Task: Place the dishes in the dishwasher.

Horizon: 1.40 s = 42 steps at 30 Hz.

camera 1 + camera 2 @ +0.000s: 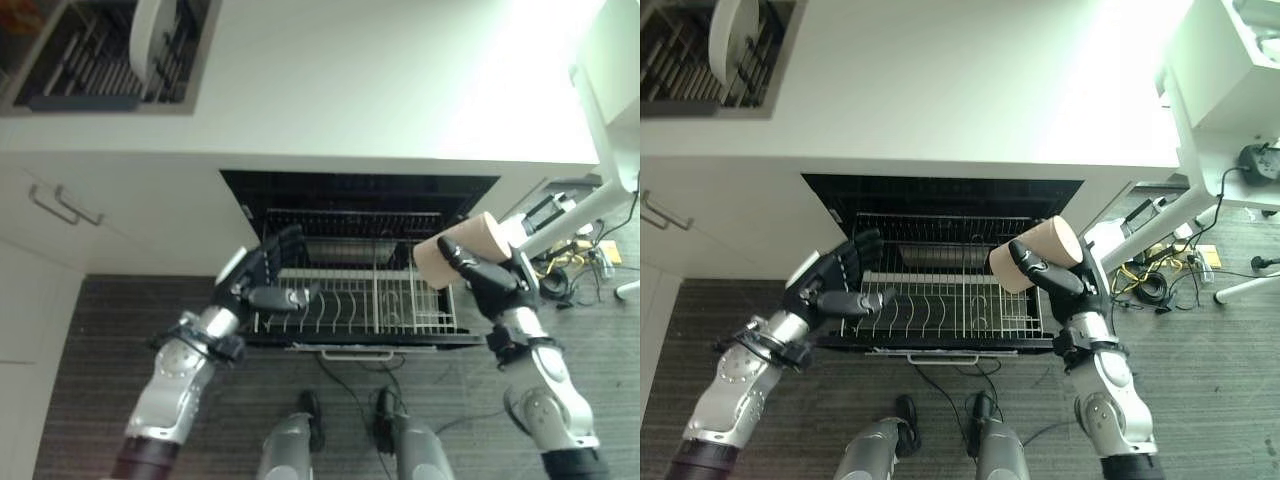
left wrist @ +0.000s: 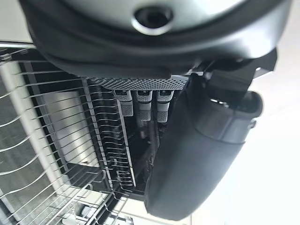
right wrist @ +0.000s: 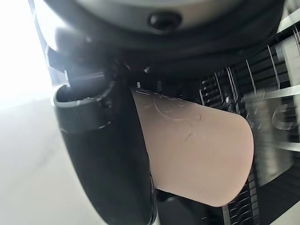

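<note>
Under the white counter the dishwasher stands open, its wire rack [image 1: 360,300] pulled out towards me. My right hand [image 1: 490,275] is shut on a tan cup [image 1: 462,245], held on its side above the rack's right end; the cup [image 3: 197,150] lies between thumb and fingers in the right wrist view. My left hand [image 1: 262,275] is open, fingers straight, over the rack's left edge, holding nothing. Its fingers [image 2: 140,105] reach over the rack's wires [image 2: 56,140] in the left wrist view.
A white plate [image 1: 152,35] stands in a dish rack [image 1: 100,70] sunk in the counter at the far left. Cabinet drawers with metal handles [image 1: 62,205] lie left of the dishwasher. A white table leg [image 1: 585,205] and loose cables [image 1: 1155,280] are on the floor to the right.
</note>
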{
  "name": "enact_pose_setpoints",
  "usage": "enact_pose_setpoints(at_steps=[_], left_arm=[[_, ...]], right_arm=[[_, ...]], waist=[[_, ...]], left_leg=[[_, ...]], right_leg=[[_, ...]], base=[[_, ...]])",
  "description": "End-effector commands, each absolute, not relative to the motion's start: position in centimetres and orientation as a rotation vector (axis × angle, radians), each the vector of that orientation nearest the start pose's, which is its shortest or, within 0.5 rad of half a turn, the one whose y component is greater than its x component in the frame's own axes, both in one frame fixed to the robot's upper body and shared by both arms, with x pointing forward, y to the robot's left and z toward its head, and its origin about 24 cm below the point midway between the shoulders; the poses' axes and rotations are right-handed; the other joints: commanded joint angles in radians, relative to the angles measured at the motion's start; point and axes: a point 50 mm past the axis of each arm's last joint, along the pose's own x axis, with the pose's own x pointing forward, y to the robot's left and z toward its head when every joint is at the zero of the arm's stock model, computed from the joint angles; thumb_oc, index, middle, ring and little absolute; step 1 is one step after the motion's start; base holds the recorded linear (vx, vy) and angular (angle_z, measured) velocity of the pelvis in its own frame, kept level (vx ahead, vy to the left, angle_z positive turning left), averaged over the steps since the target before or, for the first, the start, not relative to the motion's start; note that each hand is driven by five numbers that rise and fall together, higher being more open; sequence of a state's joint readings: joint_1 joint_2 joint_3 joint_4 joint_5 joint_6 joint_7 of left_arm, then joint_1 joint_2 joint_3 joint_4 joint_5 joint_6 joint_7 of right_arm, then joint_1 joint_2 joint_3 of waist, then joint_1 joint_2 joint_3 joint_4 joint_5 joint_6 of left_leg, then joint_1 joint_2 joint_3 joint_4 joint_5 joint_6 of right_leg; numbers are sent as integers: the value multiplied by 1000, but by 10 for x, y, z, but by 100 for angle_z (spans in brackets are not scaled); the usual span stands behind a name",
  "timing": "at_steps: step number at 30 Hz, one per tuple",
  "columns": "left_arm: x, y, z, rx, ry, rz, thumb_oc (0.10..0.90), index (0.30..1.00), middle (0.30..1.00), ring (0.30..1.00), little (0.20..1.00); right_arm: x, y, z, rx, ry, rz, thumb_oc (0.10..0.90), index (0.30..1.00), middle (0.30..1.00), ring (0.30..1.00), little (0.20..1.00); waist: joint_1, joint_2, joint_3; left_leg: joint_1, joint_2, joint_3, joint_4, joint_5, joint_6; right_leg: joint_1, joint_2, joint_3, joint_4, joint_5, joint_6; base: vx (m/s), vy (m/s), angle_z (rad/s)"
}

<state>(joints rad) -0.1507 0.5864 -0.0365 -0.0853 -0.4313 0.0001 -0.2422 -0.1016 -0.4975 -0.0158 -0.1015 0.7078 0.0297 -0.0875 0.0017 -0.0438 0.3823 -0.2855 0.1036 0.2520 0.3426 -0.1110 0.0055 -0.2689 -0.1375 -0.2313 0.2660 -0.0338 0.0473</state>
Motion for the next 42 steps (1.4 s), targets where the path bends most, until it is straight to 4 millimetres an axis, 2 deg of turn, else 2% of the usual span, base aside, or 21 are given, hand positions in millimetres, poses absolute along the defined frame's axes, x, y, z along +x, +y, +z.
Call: enact_pose_setpoints(at_steps=[1,7,10,12,17,23,27,31,33,35,38,42], left_arm=[[273,202,162,73,-374,-408,800,900,900,900,900],[277,193,164,70,-367,-440,800,900,900,900,900],[281,190,165,41,-357,-462,800,900,900,900,900],[282,187,163,45,-334,-489,800,900,900,900,900],[285,186,165,74,-320,-531,800,900,900,900,900],[291,182,172,95,-324,-575,800,900,900,900,900],[297,179,179,94,-339,-608,800,900,900,900,900],[299,177,183,83,-353,-627,800,900,900,900,900],[300,174,186,72,-366,-642,800,900,900,900,900],[300,174,186,69,-368,-644,800,900,900,900,900],[302,171,187,47,-375,-657,800,900,900,900,900],[302,169,187,30,-376,-665,800,900,900,900,900]], right_arm=[[270,-228,166,175,-423,8,400,300,300,300,300],[282,-230,163,-11,-355,-38,400,300,300,300,300],[293,-232,160,-76,-292,-38,400,300,300,300,300],[305,-235,152,-149,-194,-36,400,300,300,300,300],[323,-241,141,-185,-74,-56,400,300,300,300,300],[342,-250,136,-225,30,-75,400,300,300,300,300],[358,-266,140,-249,97,-125,400,300,300,300,300],[365,-277,146,-236,130,-168,400,300,300,300,300],[370,-289,155,-261,154,-214,400,300,300,300,300],[371,-291,156,-263,157,-223,400,300,300,300,300],[375,-302,165,-273,187,-283,400,300,300,300,300],[375,-310,161,-267,245,-294,400,300,300,300,300]], waist=[[-15,6,-92],[2,-5,-83],[15,-9,-78],[35,-22,-73],[63,-38,-66],[97,-40,-56],[122,-27,-44],[133,-11,-37],[140,7,-30],[140,9,-29],[146,26,-24],[148,42,-19]], left_leg=[[76,36,-84,-43,-48,-67],[73,39,-87,-43,-45,-67],[73,41,-91,-43,-43,-69],[71,43,-99,-43,-40,-71],[68,44,-110,-43,-35,-76],[62,41,-127,-43,-30,-82],[52,34,-142,-43,-26,-89],[40,24,-153,-43,-24,-93],[30,16,-159,-43,-24,-97],[29,14,-160,-43,-24,-97],[22,2,-166,-43,-25,-100],[27,-5,-168,-43,-31,-102]], right_leg=[[51,-48,39,34,-47,118],[55,-50,30,34,-43,125],[61,-52,22,34,-43,126],[67,-55,10,34,-40,130],[79,-56,-6,34,-41,131],[88,-61,-26,34,-44,128],[88,-71,-41,34,-46,125],[80,-77,-46,34,-48,120],[67,-86,-50,34,-47,117],[66,-87,-50,34,-47,117],[55,-94,-51,34,-47,113],[55,-98,-50,34,-52,112]], base=[[-28,-61,-1],[-40,-49,2],[-34,-47,3],[-33,-110,2],[-13,-70,3],[-7,-33,7],[-13,7,6],[-22,38,16],[-39,88,10],[-22,53,9],[-21,71,6],[6,51,2]])
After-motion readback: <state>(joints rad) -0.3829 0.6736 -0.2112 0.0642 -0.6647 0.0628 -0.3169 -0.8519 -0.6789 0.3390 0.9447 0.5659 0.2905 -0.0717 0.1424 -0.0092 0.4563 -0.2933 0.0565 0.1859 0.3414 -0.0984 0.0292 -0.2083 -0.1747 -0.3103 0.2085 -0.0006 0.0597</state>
